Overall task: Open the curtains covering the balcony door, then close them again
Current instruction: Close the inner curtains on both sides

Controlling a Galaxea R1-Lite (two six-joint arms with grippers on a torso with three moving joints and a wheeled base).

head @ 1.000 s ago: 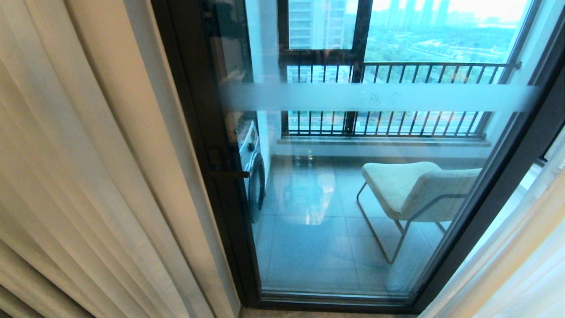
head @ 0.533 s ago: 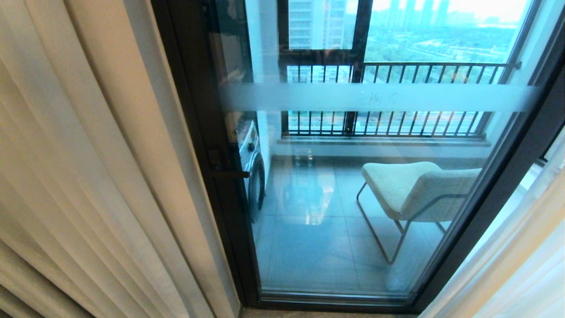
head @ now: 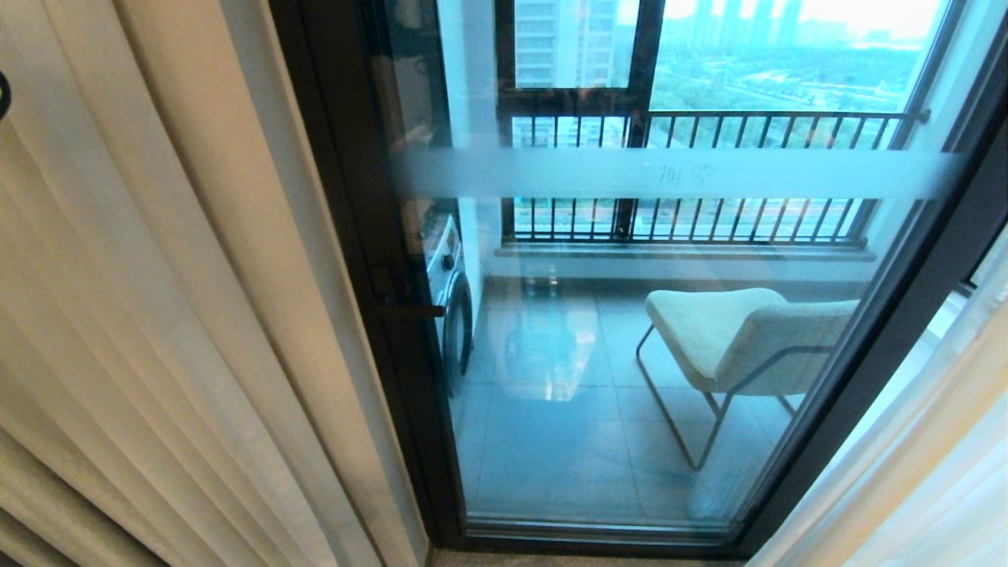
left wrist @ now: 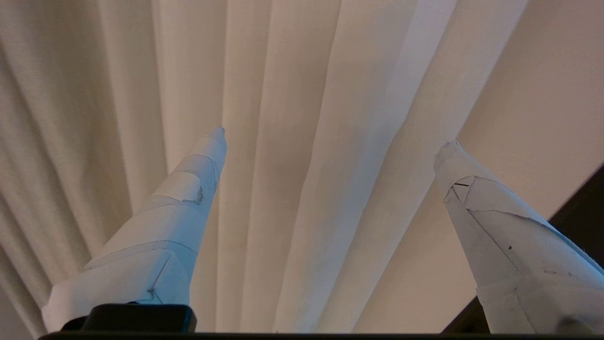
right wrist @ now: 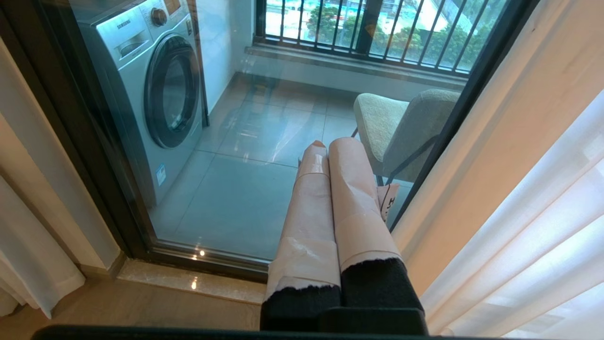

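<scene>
**Left jaws spread before the gathered drape's folds**

The curtains stand drawn aside: the heavy cream drape [head: 157, 315] hangs bunched on the robot's left of the balcony door [head: 630, 315], and a sheer white panel [head: 929, 472] hangs at the right edge, so the glass lies uncovered between them. By that lie of things the opening looks done, and the closing is what remains.

The drape's pleats run vertically, floor to top, and the wrist view shows them passing as long ridges straight ahead of the left gripper [left wrist: 330, 137]. Its jaws stand wide apart with nothing between them, one paper-wrapped fingertip [left wrist: 214, 137] close to a fold, the other just beside the drape's free edge where the dark door frame [left wrist: 580, 208] shows. Whether either tip touches cloth cannot be told. In the head view only a dark sliver at the left border [head: 3, 94] can be seen of this arm.

The coming grasp turns on this: the folds lie across the gap between the jaws, so closing would pinch a pleat sideways, and the pull must then go rightward across the glass.

The right gripper [right wrist: 325, 144] hangs low before the door, jaws pressed together and empty, well apart from the drape; the left arm is plainly the nearer.
</scene>
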